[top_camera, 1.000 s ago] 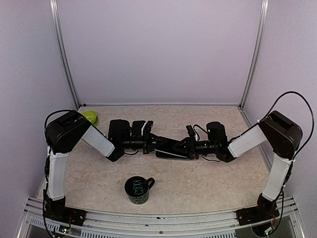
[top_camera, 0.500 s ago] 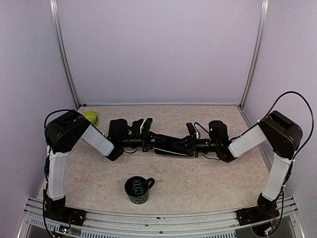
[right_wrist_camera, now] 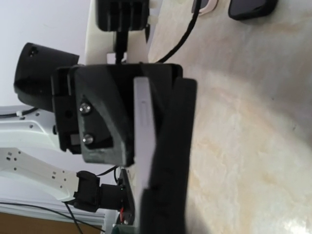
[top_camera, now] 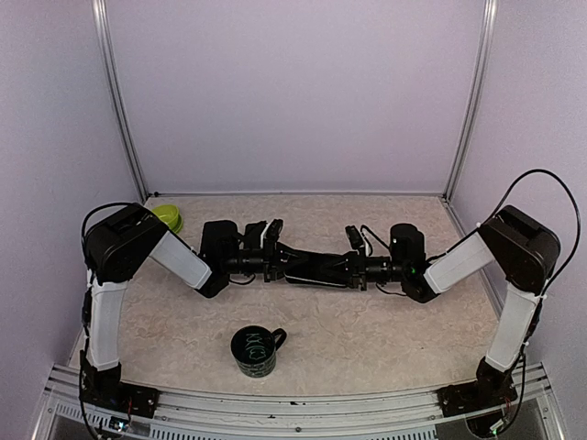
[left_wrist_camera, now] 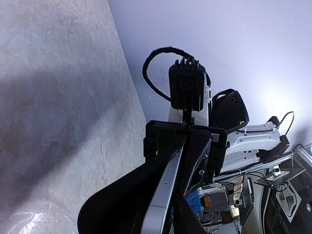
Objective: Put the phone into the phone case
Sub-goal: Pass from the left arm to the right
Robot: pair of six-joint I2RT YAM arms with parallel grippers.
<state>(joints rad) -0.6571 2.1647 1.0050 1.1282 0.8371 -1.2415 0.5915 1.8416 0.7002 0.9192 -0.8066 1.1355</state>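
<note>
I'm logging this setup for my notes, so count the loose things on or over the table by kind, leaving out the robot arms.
Bowl: 1
Mug: 1
Phone: 1
Phone case: 1
Total: 4

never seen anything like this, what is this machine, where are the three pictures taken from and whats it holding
These are two robot arms bolted to a table. The wide picture looks down from above and behind them. The other two come from a camera on each wrist, hence the odd close-ups. On the table sit a dark mug and a green bowl. Between the arms, seemingly lifted off the surface, is a silver-edged phone lying against its black case. The right pincer looks closed on one end. The left pincer is at the other, though I cannot tell how tightly it grips.
</note>
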